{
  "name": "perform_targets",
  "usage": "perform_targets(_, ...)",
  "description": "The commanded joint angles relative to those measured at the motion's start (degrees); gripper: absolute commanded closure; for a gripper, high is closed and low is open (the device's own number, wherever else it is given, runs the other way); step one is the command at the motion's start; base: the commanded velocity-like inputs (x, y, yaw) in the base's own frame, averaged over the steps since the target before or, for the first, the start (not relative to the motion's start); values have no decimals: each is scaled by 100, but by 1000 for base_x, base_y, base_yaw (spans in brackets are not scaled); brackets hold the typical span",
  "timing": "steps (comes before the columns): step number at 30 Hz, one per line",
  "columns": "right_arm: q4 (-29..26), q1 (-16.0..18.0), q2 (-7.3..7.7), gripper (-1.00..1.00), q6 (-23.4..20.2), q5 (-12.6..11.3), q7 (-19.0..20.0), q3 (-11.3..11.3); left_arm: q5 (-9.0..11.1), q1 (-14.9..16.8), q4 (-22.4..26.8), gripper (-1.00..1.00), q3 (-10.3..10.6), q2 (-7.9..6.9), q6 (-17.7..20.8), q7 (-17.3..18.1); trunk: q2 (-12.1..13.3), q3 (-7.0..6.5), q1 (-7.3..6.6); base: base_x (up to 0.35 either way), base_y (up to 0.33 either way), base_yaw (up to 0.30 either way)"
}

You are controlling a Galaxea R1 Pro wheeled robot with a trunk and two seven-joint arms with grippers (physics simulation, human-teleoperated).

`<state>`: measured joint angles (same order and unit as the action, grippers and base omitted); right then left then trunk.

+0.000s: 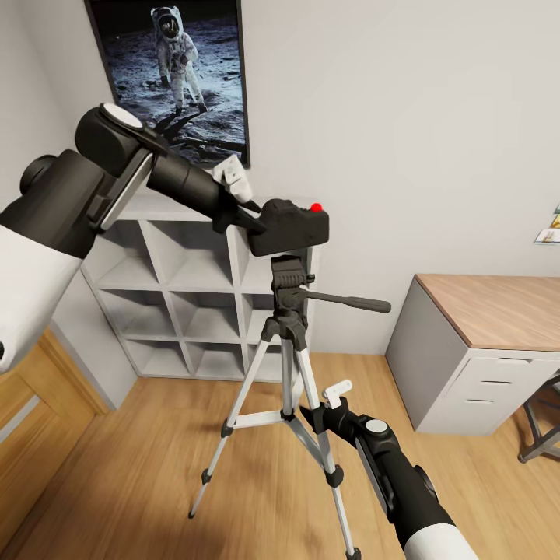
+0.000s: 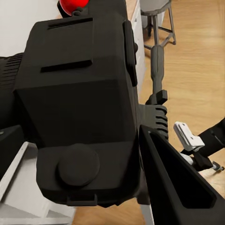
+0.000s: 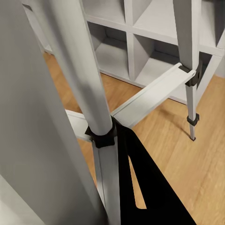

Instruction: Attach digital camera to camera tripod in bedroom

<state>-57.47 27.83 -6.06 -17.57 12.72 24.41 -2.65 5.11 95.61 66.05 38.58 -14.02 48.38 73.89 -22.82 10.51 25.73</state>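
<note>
The black digital camera (image 1: pixel 292 225) with its red button (image 1: pixel 316 208) is held tilted just above the black head of the camera tripod (image 1: pixel 289 284); it is not locked on. My left gripper (image 1: pixel 247 204) is shut on the camera's rear end. In the left wrist view the camera (image 2: pixel 79 103) lies between two black fingers. The tripod's pan handle (image 1: pixel 350 302) points right. Lower down, my right gripper (image 1: pixel 320 403) is shut on a silver tripod leg (image 3: pixel 101 93), with its black finger (image 3: pixel 140 187) against the leg.
A white cube shelf (image 1: pixel 187 288) stands against the wall behind the tripod, under an astronaut picture (image 1: pixel 179 70). A grey desk with a wooden top (image 1: pixel 498 311) is at the right, with a stool (image 1: pixel 544 420) beside it. A wooden door (image 1: pixel 31 412) is at the left.
</note>
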Motion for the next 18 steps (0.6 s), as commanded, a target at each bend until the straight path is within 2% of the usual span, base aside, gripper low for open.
perform_targets(1, 173, 3, -1, 100, -1, 180, 29, 19, 43, 7, -10, 100, 18, -8, -12, -16, -10, 13, 5, 0, 0, 0)
perform_targets(18, 174, 3, -1, 100, 2, 178, 29, 19, -4, -3, -13, 100, 18, -10, -83, -4, -10, 13, 5, 0, 0, 0)
